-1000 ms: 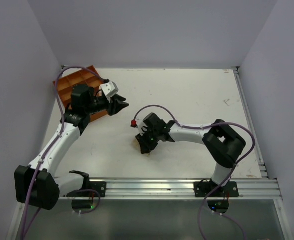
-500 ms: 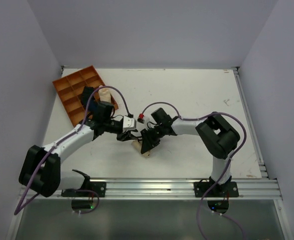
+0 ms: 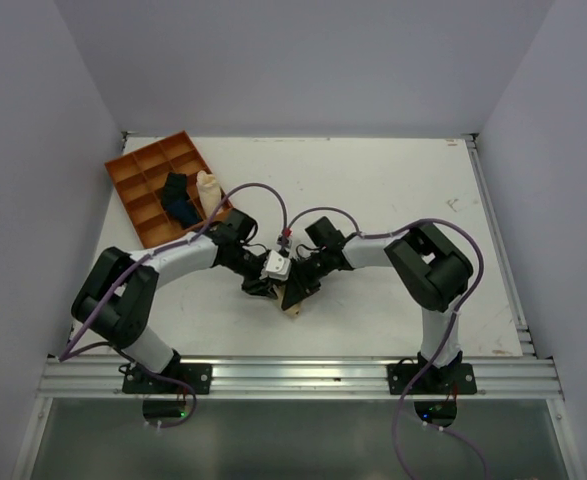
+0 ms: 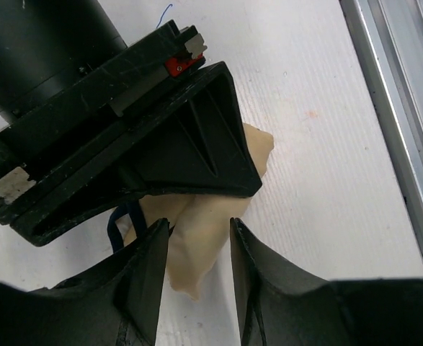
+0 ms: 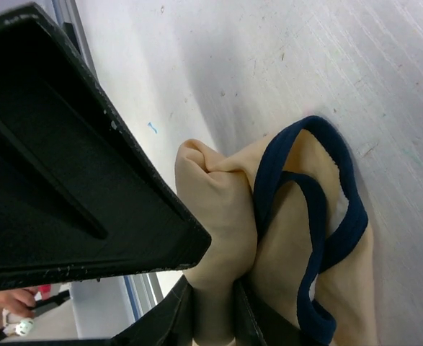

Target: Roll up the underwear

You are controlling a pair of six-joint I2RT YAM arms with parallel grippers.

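Observation:
The underwear [image 5: 290, 238] is a bunched beige cloth with a dark edge band, lying on the white table in the middle near the front [image 3: 293, 308]. My right gripper [image 5: 215, 321] is shut on a thick fold of it, fingers [image 5: 258, 328] pressed into the cloth; in the top view the right gripper [image 3: 299, 287] sits over the cloth. My left gripper [image 4: 198, 229] faces the right one, its jaws open and held just above the underwear [image 4: 197, 249]. From above, the left gripper [image 3: 270, 289] is close beside the right one.
An orange compartment tray [image 3: 133, 180] stands at the back left, with a dark blue roll [image 3: 178, 198] and a cream roll [image 3: 207, 192] in it. A metal rail [image 3: 303, 375] runs along the table's front edge. Grey walls enclose the table.
My left arm has swung from the orange tray down to the middle, ending with its jaws open just above the underwear. The right gripper has kept its grip on the cloth.

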